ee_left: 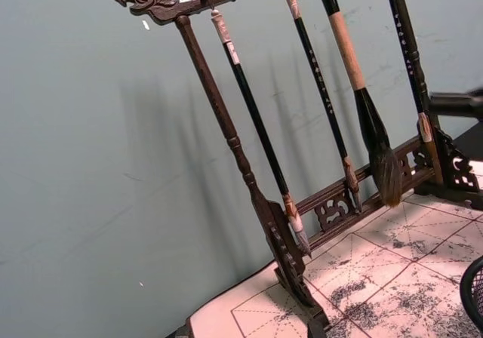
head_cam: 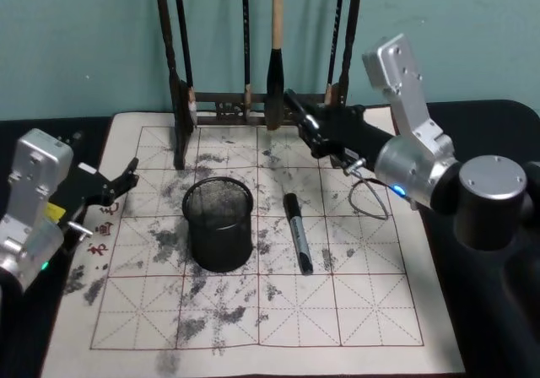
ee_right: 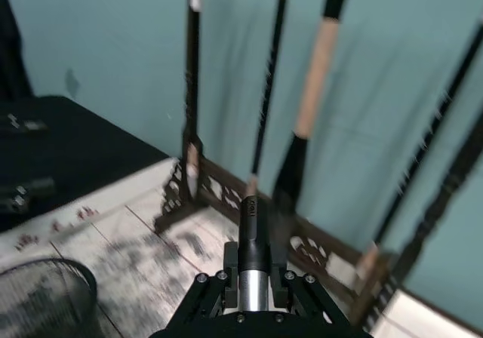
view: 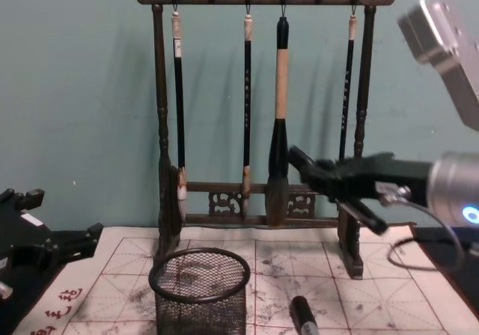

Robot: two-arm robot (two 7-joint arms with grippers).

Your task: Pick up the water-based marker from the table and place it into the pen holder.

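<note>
The right gripper (head_cam: 316, 135) hung in the air, clenched on a water-based marker (ee_right: 253, 236). The right wrist view showed the jaws pinching the barrel at its pale section nearest the wrist, with the black end sticking straight out ahead. Just beyond that tip stood the brush rack (view: 159, 125) with its hanging brushes. Below the gripper and back toward the robot, a second marker (head_cam: 297, 233) lay flat on the ink-spotted mat (head_cam: 371, 310). Level with it and off to the gripper's left, the pen holder (head_cam: 218, 243) stood upright with its mouth open, near that second marker but apart from it. The left gripper (head_cam: 118, 184) was parked far to the left, over the mat's edge.

The marker looked light, stiff and smooth-sided, so it could probably swivel or slip in a narrow pinch. A hold nearer mid-barrel would likely have been steadier. The mesh holder seemed light too and might have tipped if its rim were knocked.
</note>
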